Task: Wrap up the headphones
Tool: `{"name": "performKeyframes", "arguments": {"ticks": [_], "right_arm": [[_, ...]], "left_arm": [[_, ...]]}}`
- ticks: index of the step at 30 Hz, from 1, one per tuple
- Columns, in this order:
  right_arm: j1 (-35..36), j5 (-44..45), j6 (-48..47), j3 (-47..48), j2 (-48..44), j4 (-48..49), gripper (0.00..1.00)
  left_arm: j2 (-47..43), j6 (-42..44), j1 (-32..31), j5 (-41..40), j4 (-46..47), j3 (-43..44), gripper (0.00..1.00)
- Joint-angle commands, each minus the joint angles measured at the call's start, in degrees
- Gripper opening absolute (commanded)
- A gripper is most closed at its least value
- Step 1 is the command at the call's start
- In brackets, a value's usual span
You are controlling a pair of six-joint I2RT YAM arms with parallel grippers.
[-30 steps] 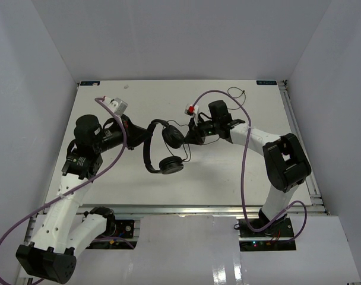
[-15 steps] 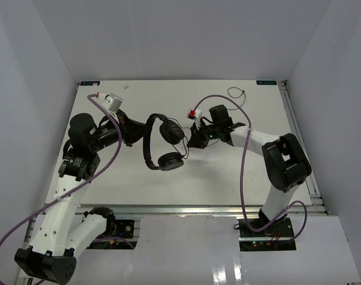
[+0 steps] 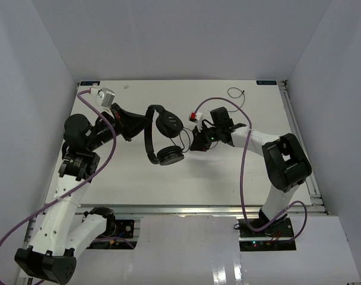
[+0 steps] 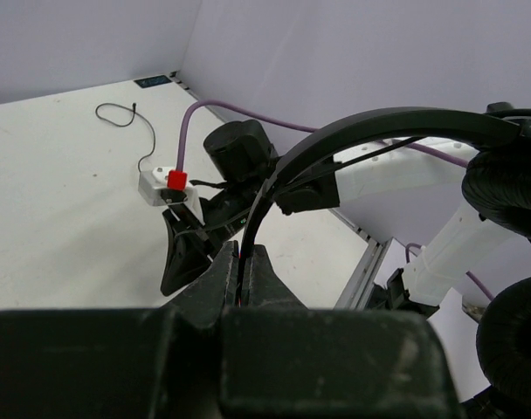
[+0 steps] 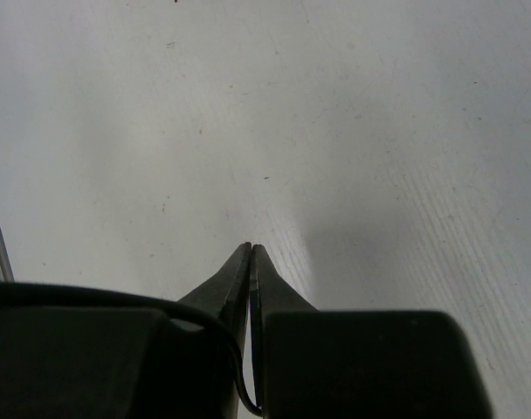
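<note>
The black headphones [image 3: 149,135] hang above the table, with one ear cup [image 3: 168,124] above the other [image 3: 169,155]. My left gripper [image 3: 130,122] is shut on the thin headband; in the left wrist view the headband [image 4: 379,122] runs down between the closed fingertips [image 4: 245,255]. My right gripper [image 3: 194,143] is just right of the ear cups and shut on the thin black cord [image 3: 184,140]. In the right wrist view the cord [image 5: 215,325] curves into the closed jaws [image 5: 251,253] near their base. A loose loop of cord [image 3: 236,92] lies at the far right of the table.
The white table [image 3: 121,172] is boxed in by white walls at the left, back and right. A metal rail [image 3: 299,136] runs along its right edge. Purple arm cables [image 3: 244,160] arc over both arms. The right arm's white camera block with a red tab [image 3: 197,115] sits by the headphones.
</note>
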Motion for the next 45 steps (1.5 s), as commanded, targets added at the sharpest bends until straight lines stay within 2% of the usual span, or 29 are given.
{"name": "performKeyframes", "arguments": {"ticks": [1, 13, 21, 33, 45], "right_arm": [[-1.2, 0.9, -0.9, -0.4, -0.9, -1.0, 0.08], [-3.1, 2.5, -0.5, -0.7, 1.8, -2.5, 0.08], [-4.7, 2.3, -0.2, -1.5, 2.0, -2.6, 0.08], [-5.7, 1.3, -2.3, -5.1, -1.1, -3.1, 0.08], [-6.1, 0.5, -6.2, -7.0, -5.2, -5.2, 0.08]], "left_arm": [[0.2, -5.0, 0.0, 2.4, 7.8, -0.1, 0.00], [-0.3, -6.2, 0.0, 2.2, 8.0, 1.4, 0.00], [-0.3, -5.1, 0.0, 0.3, 4.9, 4.8, 0.00], [2.6, -0.6, 0.1, -11.4, -5.8, 13.3, 0.00], [6.6, -4.0, 3.1, -16.9, -4.3, 14.6, 0.00]]}}
